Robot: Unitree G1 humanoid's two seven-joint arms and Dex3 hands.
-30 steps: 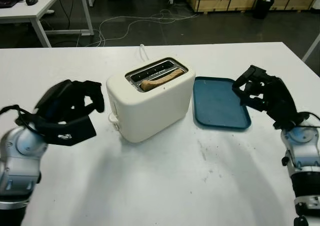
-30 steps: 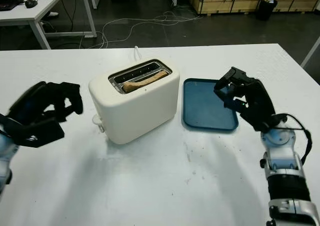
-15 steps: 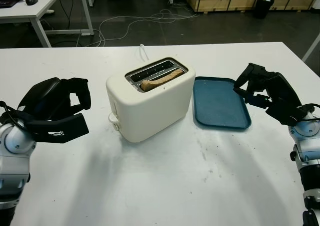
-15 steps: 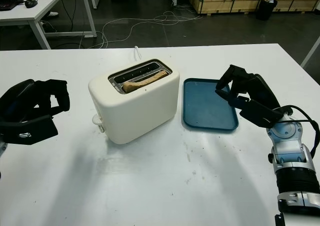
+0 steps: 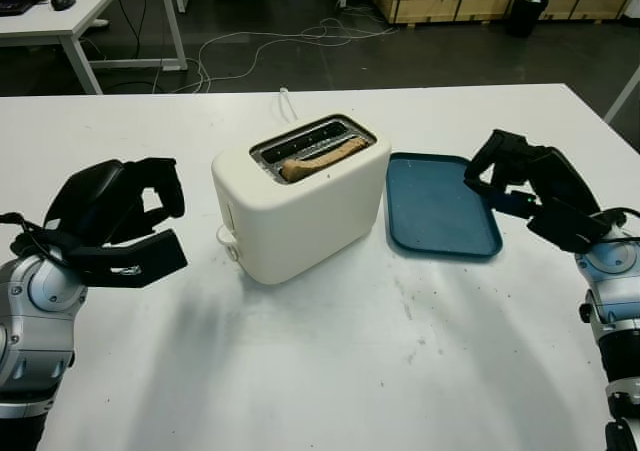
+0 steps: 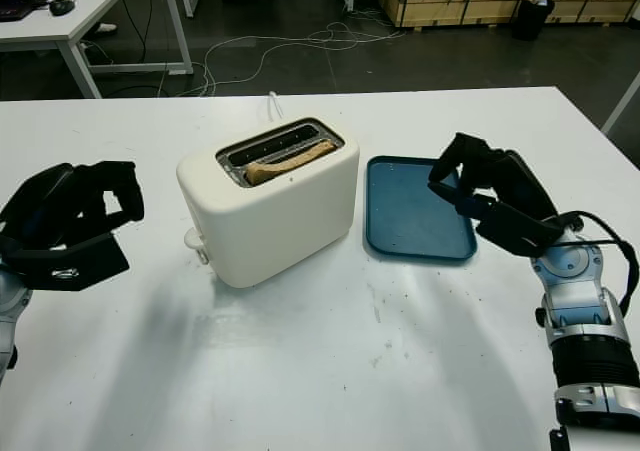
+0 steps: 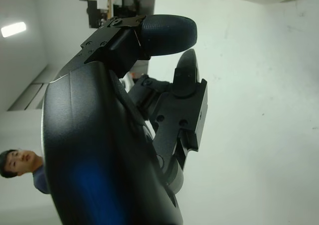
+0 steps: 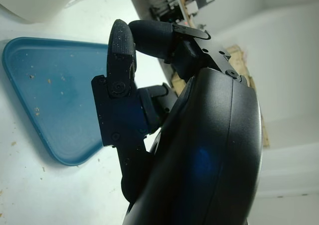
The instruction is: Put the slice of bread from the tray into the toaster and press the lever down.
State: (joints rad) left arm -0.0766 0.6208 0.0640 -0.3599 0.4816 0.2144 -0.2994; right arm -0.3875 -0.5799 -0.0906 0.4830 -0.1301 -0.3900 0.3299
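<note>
At the centre of the white table [image 5: 330, 371] stands a cream two-slot toaster [image 5: 300, 196], set at an angle so that its short end, carrying the lever [image 5: 228, 239], faces the robot's left side. The slice of bread [image 5: 320, 157] sits in the nearer slot with its brown upper edge level with the slot rim, so the loading step appears done. The blue tray [image 5: 440, 211] lies just beside the toaster on the right and holds nothing but crumbs. The left hand [image 5: 120, 221] hovers above the table, apart from the toaster's lever end, with its fingers [image 7: 167, 33] curled inward around nothing; this placement suits the remaining step, since the lever is on that side. The right hand [image 5: 530, 186] hangs over the tray's far right edge, fingers [image 8: 122, 48] likewise curled and holding nothing, probably parked clear of the work. The lever seems low on the end face, but whether it is fully latched cannot be told. A power cord [image 5: 287, 104] runs off the table's far edge behind the toaster.
</note>
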